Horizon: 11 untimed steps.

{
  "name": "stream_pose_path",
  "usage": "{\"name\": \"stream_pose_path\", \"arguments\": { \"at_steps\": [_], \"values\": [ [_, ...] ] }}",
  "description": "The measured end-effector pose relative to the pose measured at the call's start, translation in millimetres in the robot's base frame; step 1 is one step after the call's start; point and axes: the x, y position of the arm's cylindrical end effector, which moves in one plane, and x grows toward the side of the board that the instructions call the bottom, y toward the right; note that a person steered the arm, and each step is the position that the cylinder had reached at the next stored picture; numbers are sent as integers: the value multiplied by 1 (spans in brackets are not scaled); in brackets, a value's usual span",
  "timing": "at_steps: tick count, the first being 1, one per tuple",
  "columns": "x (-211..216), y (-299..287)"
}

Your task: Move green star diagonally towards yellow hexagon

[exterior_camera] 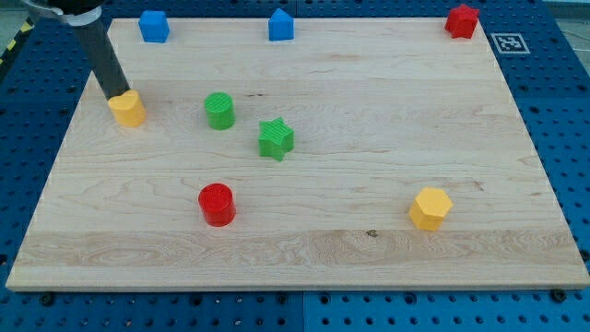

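Observation:
The green star (276, 138) lies a little left of the board's middle. The yellow hexagon (430, 207) lies toward the view's bottom right, well apart from the star. My tip (117, 94) is at the view's upper left, touching the top of a yellow block (127, 108), far to the left of the green star.
A green cylinder (219, 110) stands left of the star. A red cylinder (218, 204) lies below it. Two blue blocks (154, 26) (280, 25) and a red block (462, 20) sit along the wooden board's (369, 258) top edge.

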Motion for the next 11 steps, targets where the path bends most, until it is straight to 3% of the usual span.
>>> {"name": "stream_pose_path", "arguments": {
  "at_steps": [1,3,6,9,11],
  "values": [
    [8,0],
    [-23,-9],
    [-23,64],
    [57,132],
    [77,204]
  ]
}}
